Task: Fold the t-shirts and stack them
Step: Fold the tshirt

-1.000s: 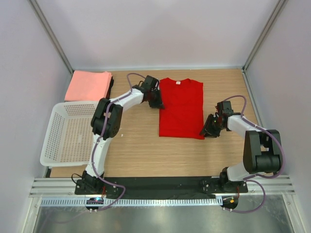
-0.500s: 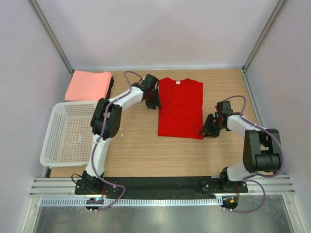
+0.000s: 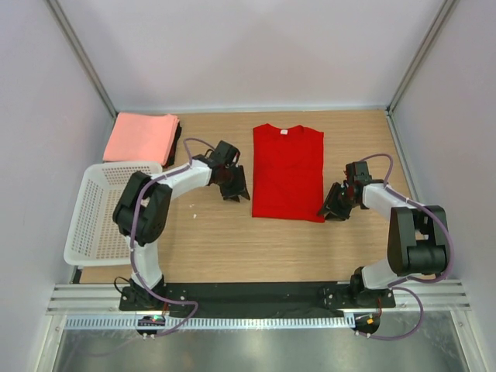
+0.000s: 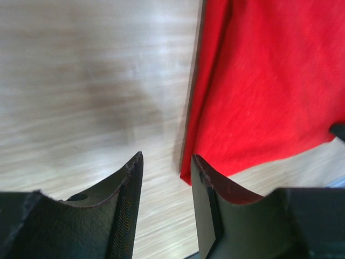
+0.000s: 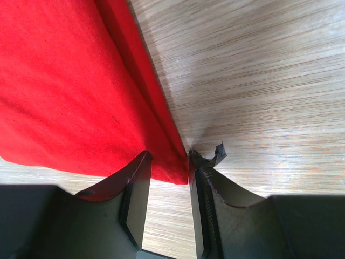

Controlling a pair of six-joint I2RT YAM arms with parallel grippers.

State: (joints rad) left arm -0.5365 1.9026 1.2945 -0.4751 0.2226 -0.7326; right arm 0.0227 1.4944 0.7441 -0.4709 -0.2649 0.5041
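The red t-shirt (image 3: pixel 287 172) lies flat on the table with its sleeves folded in and its collar at the far end. My left gripper (image 3: pixel 237 194) is open and empty, just left of the shirt's near-left corner (image 4: pixel 190 175); in the left wrist view my left gripper (image 4: pixel 166 156) has bare wood between its fingers. My right gripper (image 3: pixel 327 210) is open at the near-right corner. In the right wrist view the right gripper (image 5: pixel 168 156) straddles that corner (image 5: pixel 171 171), with cloth between its fingers. A folded salmon-pink shirt (image 3: pixel 141 136) lies on a dark one (image 3: pixel 177 138) at the far left.
A white mesh basket (image 3: pixel 77 209) stands at the left edge, just in front of the folded stack. Grey walls close in the table on three sides. A black rail (image 3: pixel 256 294) runs along the near edge by the arm bases.
My left gripper has moved from about the middle of the shirt's left edge toward me, down to the near-left corner. The right arm has not moved.
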